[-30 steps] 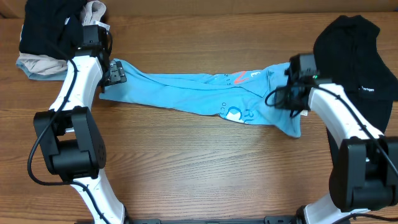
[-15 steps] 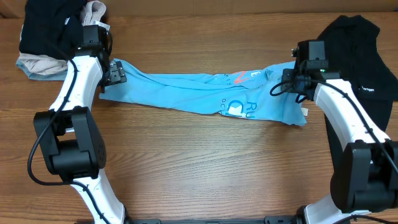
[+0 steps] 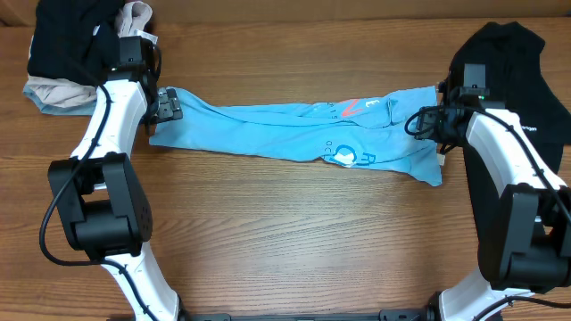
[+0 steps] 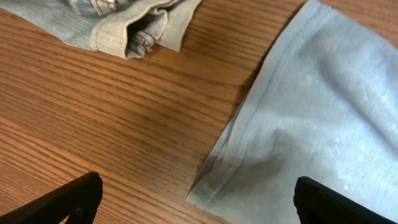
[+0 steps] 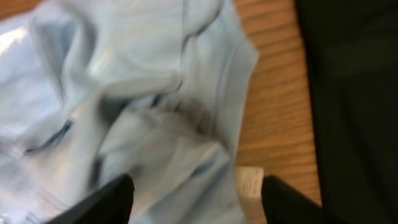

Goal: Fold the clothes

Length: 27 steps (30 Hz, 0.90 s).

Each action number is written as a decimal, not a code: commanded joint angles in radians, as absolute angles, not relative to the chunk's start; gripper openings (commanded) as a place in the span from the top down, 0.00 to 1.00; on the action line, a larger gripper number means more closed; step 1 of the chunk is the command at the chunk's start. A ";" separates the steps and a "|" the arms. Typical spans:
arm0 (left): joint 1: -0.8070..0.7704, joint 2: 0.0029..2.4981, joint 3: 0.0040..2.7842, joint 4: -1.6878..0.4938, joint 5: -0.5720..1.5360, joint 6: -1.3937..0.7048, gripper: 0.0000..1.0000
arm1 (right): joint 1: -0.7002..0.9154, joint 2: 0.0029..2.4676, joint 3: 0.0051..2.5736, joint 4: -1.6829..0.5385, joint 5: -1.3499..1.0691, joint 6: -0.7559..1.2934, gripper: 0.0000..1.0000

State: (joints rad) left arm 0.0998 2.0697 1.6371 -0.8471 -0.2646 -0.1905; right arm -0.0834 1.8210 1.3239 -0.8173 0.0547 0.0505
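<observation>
The clothes, a light blue T-shirt, lie stretched in a long crumpled band across the table, with red and white lettering near the right end. My left gripper stands open over the shirt's left end. In the left wrist view the hemmed corner lies flat between the wide-apart fingers of that gripper. My right gripper is at the shirt's right end. Seen from the right wrist, its jaws are open above rumpled blue cloth, and a white label shows beside the right finger.
A large black garment lies at the right, close to my right arm, and fills the right of the right wrist view. A bundle of black and beige garments sits at the back left; its pale hem lies near the shirt's corner.
My right gripper moved right and back, drawing the shirt's right end outward, then opened and let go of the cloth. The left arm stayed put, its jaws a little wider.
</observation>
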 commanded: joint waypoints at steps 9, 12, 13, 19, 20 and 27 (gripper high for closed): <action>0.123 2.106 1.654 -0.825 -0.025 0.113 0.00 | -0.076 1.806 1.655 -1.155 -0.149 0.014 0.18; 0.137 2.140 1.654 -0.774 -0.016 0.151 0.00 | -0.076 1.807 1.655 -1.194 -0.152 0.013 0.17; 0.143 2.151 1.654 -0.756 -0.006 0.173 0.00 | -0.076 1.807 1.655 -1.205 -0.152 0.010 0.16; 0.169 2.218 1.654 -0.675 0.064 0.255 0.00 | -0.076 1.807 1.655 -1.229 -0.152 -0.001 0.15; 0.171 2.221 1.654 -0.670 0.083 0.255 0.00 | -0.076 1.807 1.655 -1.229 -0.152 -0.001 0.15; 0.163 2.237 1.654 -0.710 0.223 0.255 0.00 | -0.076 1.807 1.655 -1.222 -0.152 -0.001 0.15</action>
